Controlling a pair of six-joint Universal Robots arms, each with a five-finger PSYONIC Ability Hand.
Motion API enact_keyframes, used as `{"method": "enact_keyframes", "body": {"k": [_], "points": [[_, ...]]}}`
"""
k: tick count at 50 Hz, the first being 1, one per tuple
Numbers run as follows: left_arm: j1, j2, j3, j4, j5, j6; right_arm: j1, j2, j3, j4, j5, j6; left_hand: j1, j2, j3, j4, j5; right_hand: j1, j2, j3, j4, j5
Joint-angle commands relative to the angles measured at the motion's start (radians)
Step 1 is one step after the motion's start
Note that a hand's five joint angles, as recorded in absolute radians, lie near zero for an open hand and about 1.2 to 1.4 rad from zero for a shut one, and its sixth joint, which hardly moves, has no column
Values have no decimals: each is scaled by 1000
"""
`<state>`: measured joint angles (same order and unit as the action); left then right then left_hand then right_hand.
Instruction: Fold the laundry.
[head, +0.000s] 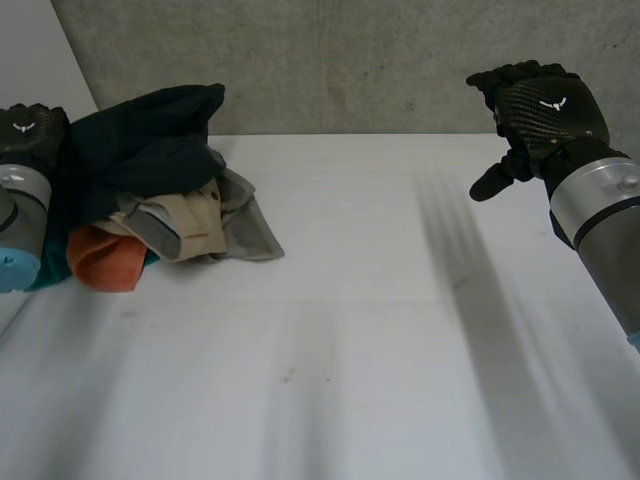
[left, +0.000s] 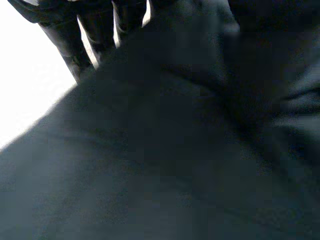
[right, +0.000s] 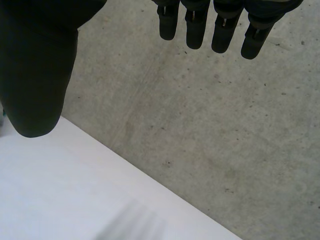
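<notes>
Left hand (head: 30, 135) at far-left corner of white table (head: 330, 380), pressed against left side of laundry pile. Grip state: cannot tell, contact buried in cloth in left wrist view. Grey left arm (head: 15, 215) alongside the pile, at table's left edge.

Pile: all in far-left corner, one unfolded heap.
- Top layer: crumpled dark navy fabric garment (head: 150, 140), biggest piece, draped over the rest and up against left hand. Same dark fabric right under the palm in left wrist view.
- Lower left of heap: bunched orange cloth (head: 105, 260) on the table, small teal scrap (head: 52, 262) just beside it, next to the arm.
- Right of the orange: rumpled beige garment (head: 195, 225), poking out from under the navy, grey band across it.
- Rightmost: soft grey cloth (head: 250, 225), spread on table toward the middle, partly under the beige.

Grey concrete wall (head: 350, 60) behind table's far edge.

Right hand (head: 540, 105) up in the air over far-right corner, well apart from pile, off the table. Wide: fingers (right: 195, 25) fairly straight, thumb (right: 35, 75) set well off from them, nothing held. Wall and far table edge beyond the fingertips in right wrist view. Grey right arm (head: 600, 215) in from table's right edge.
</notes>
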<state>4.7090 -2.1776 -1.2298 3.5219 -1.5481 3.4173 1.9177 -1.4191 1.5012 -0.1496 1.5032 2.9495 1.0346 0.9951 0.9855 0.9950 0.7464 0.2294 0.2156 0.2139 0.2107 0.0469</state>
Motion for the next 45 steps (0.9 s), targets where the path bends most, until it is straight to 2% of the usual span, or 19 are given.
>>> {"method": "enact_keyframes", "body": {"k": [1,3,7,12,16,18,21,24,25,28,33,42,45], "points": [[-76,146,-11,9,0,-64,-3,-14,5,-1,-1,-23,362,401,411,401,475,-55,-41,-39,-36,-47],[-116,188,-19,9,2,-93,-3,-20,1,-1,-1,-23,362,401,411,401,475,-55,-41,-39,-36,-47],[-274,310,-33,11,8,-189,-5,-35,-3,-2,-1,-24,362,401,411,401,475,-55,-41,-39,-36,-47],[-421,369,-31,14,13,-285,-5,-47,-4,-2,-1,-24,362,401,411,401,475,-55,-41,-39,-36,-47],[-539,302,-25,19,29,-325,-6,-50,-6,-2,-1,-26,362,401,411,401,475,-55,-41,-39,-36,-47],[-617,210,-14,20,49,-325,-15,-50,-6,-2,-1,-29,362,401,411,401,475,-55,-41,-39,-36,-47],[-691,98,0,19,83,-325,-34,-49,-4,-4,-1,-30,362,401,411,401,475,-55,-41,-39,-36,-47],[-707,26,7,16,98,-325,-58,-49,-3,-4,-3,-32,362,401,411,401,475,-55,-41,-39,-36,-47],[-708,-6,10,15,102,-323,-66,-47,-3,-4,-3,-33,284,323,333,323,397,-55,-41,-39,-36,-47],[-707,-25,10,11,95,-317,-80,-24,-13,1,-8,-49,-472,-432,-423,-432,-358,-55,-41,-39,-36,-47],[-704,45,-33,-18,95,-311,-86,67,-42,34,-37,-140,-765,-725,-716,-725,-651,-55,-41,-39,-36,-47],[-638,389,-261,-81,92,-297,-89,158,-88,191,-136,-349,-792,-752,-743,-752,-678,-55,-41,-39,-36,-47],[-636,438,-327,-96,92,-294,-89,192,-81,194,-184,-400,-777,-738,-728,-737,-663,-55,-41,-39,-36,-47]]}}
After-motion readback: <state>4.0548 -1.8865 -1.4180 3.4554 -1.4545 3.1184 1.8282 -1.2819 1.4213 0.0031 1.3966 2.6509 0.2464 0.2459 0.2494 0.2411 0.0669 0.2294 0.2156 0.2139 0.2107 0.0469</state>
